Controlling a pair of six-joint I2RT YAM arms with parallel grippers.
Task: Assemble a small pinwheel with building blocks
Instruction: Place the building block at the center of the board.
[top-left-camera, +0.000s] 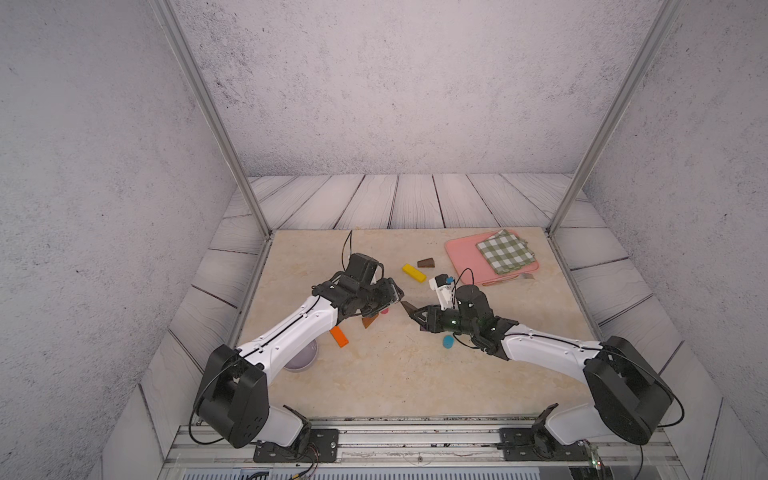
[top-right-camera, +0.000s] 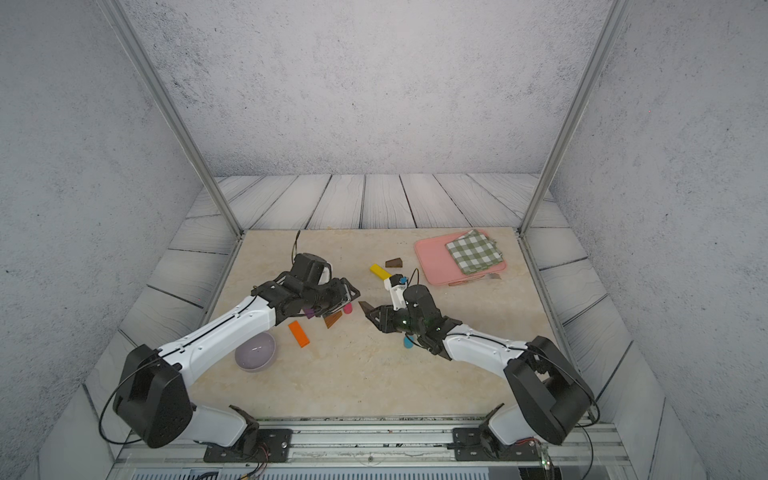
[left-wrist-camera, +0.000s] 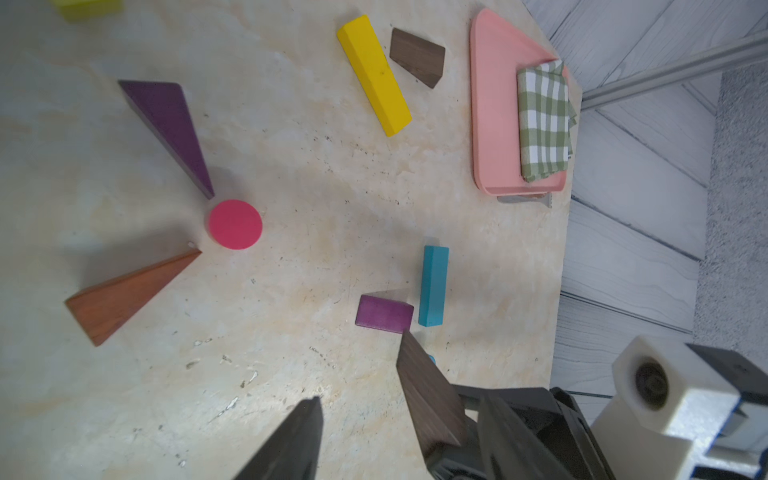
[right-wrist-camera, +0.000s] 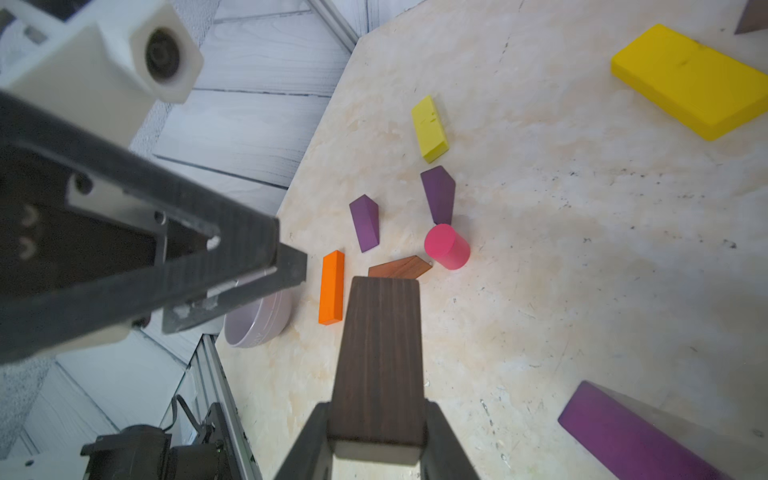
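**Right jaws:** closed on the thick end of the dark brown wedge (right-wrist-camera: 378, 357). Its thin end points up the right wrist frame toward the half-built wheel.

**Left jaws:** parted and empty. One finger (left-wrist-camera: 295, 436) shows at lower centre of the left wrist frame, clear of the wedge. Its partner cannot be made out among the dark parts at lower right. In both top views the two sets of jaws nearly meet at mid-frame, above the bench (top-left-camera: 395, 374).

**Wheel so far:** a pink cylinder (left-wrist-camera: 235, 224) stands as hub at centre left of the left wrist frame. A purple wedge (left-wrist-camera: 170, 129) lies above it and a reddish-brown wedge (left-wrist-camera: 124, 295) below left, each with its tip just beside it.

**Step in hand (judged):** adding the dark wedge as a further blade, directly or by passing it across. Bring the thin tip in low, just beside the hub in an open sector, and lay it flat before release. A nudge could topple the upright cylinder and scatter the laid blades.

**Surroundings:** in the top views the left arm (top-left-camera: 291, 328) hangs over the hub, so it should take the wedge or give way. In the right wrist frame a second purple wedge (right-wrist-camera: 364, 222) and an orange bar (right-wrist-camera: 331, 287) lie left of the hub, near the lilac bowl (right-wrist-camera: 257, 320). The teal bar (left-wrist-camera: 433, 284), yellow bar (left-wrist-camera: 374, 75) and pink tray (left-wrist-camera: 494, 104) lie well apart.
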